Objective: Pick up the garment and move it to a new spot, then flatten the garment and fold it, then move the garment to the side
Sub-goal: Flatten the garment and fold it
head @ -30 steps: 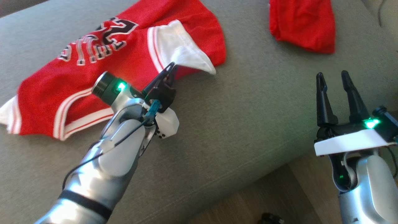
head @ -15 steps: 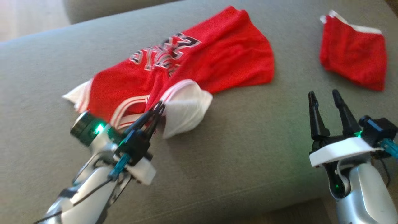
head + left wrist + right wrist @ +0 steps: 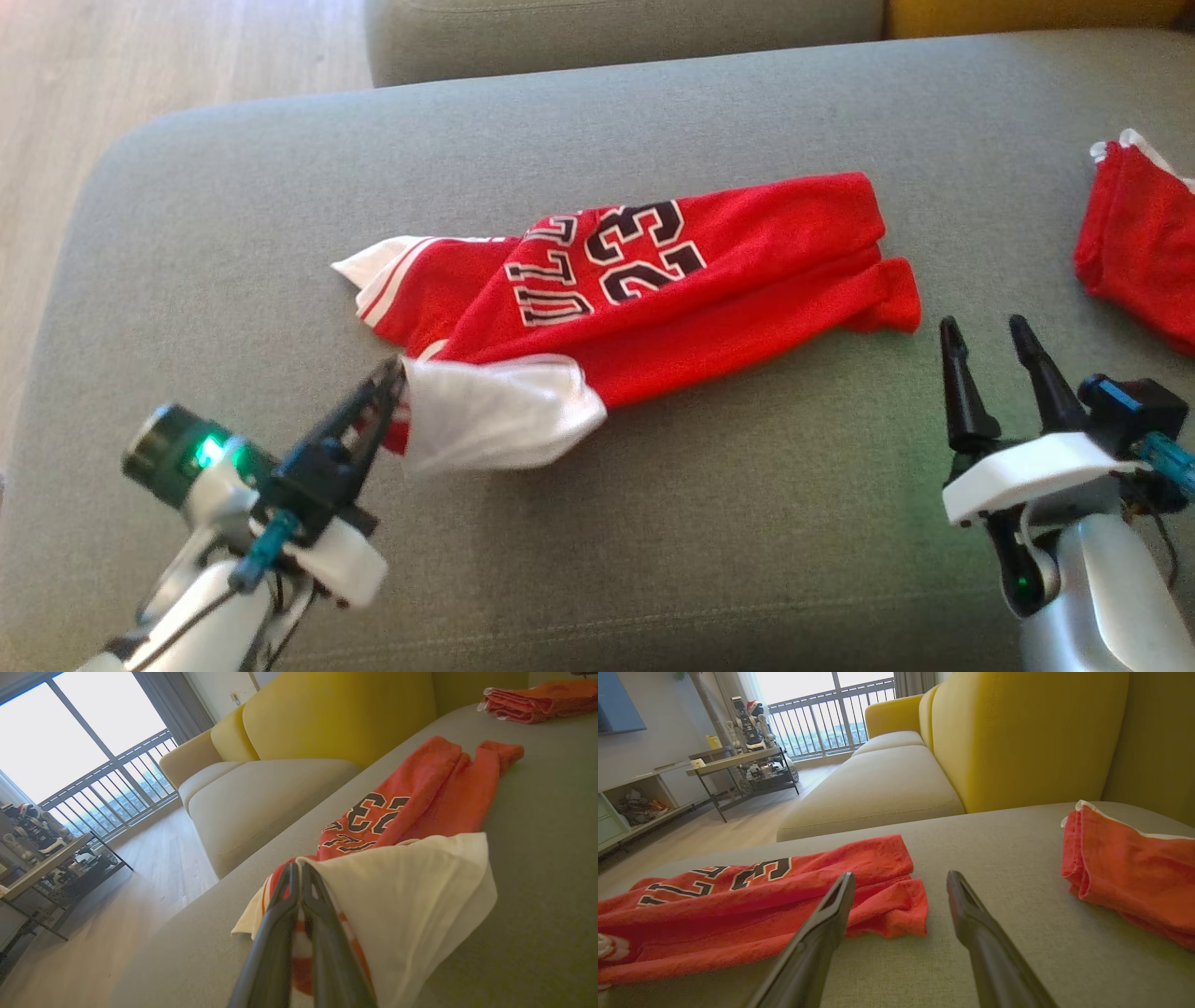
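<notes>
The garment (image 3: 653, 289) is a red jersey with white trim and the number 23, lying bunched and stretched across the grey cushion (image 3: 653, 523). My left gripper (image 3: 392, 373) is shut on its white-lined edge at the lower left, and the fabric (image 3: 402, 896) hangs from the closed fingertips in the left wrist view. My right gripper (image 3: 985, 331) stands open just right of the jersey's red end (image 3: 887, 905), above the cushion with nothing between its fingers.
A second red folded garment (image 3: 1139, 252) lies at the right edge of the cushion (image 3: 1129, 877). Another grey seat (image 3: 607, 37) and a yellow backrest (image 3: 1017, 737) stand behind. Wooden floor (image 3: 140, 75) lies to the left, beyond the cushion's rounded edge.
The head view has swung, shifting the whole picture. My left gripper has dragged the jersey by its white-lined edge, and the jersey now lies stretched out and narrower. The right gripper stays open.
</notes>
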